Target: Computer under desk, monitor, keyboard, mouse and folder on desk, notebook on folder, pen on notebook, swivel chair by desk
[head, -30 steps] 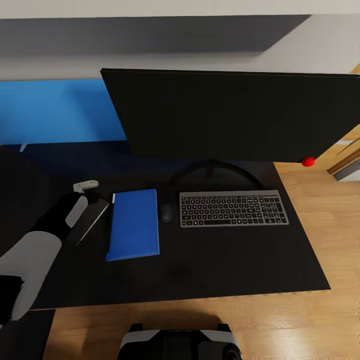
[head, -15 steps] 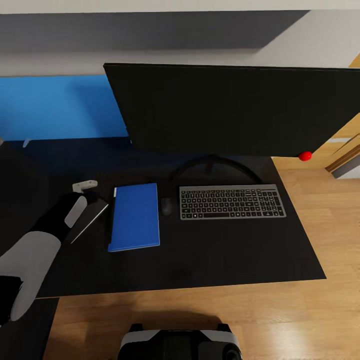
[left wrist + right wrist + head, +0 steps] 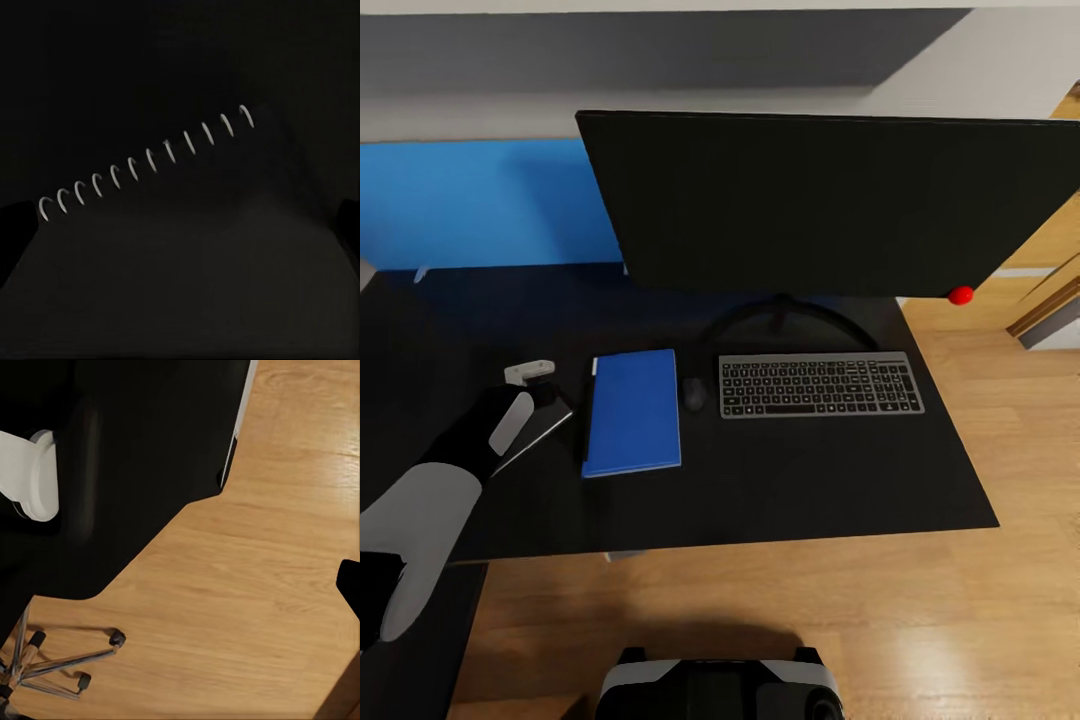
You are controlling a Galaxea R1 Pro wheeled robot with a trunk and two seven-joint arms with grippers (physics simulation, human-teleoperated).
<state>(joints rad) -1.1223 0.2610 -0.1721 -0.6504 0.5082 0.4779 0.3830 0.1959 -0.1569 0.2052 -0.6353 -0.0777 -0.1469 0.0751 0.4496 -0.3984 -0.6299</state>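
Observation:
On the black desk (image 3: 810, 480) stands the monitor (image 3: 810, 200), with the keyboard (image 3: 820, 384) in front of it. The dark mouse (image 3: 694, 394) lies left of the keyboard, and the blue folder (image 3: 633, 412) lies left of the mouse. My left gripper (image 3: 540, 390) is shut on the dark notebook (image 3: 535, 432), which hangs tilted just left of the folder. Its spiral binding (image 3: 150, 161) runs across the left wrist view. A right fingertip (image 3: 349, 585) hovers over the wood floor (image 3: 247, 585) beside the swivel chair's chrome base (image 3: 52, 664). The pen and the computer are out of view.
The bright blue back panel (image 3: 480, 205) runs behind the desk's left part. A stretch of desk top extends left under my arm. Wood floor (image 3: 1000, 420) lies right of and in front of the desk. My base (image 3: 720, 685) is at the near edge.
The camera has pulled back: desk, monitor, keyboard and folder slid up the picture. My left arm and the notebook kept their place, so the notebook now sits nearer the folder's front end.

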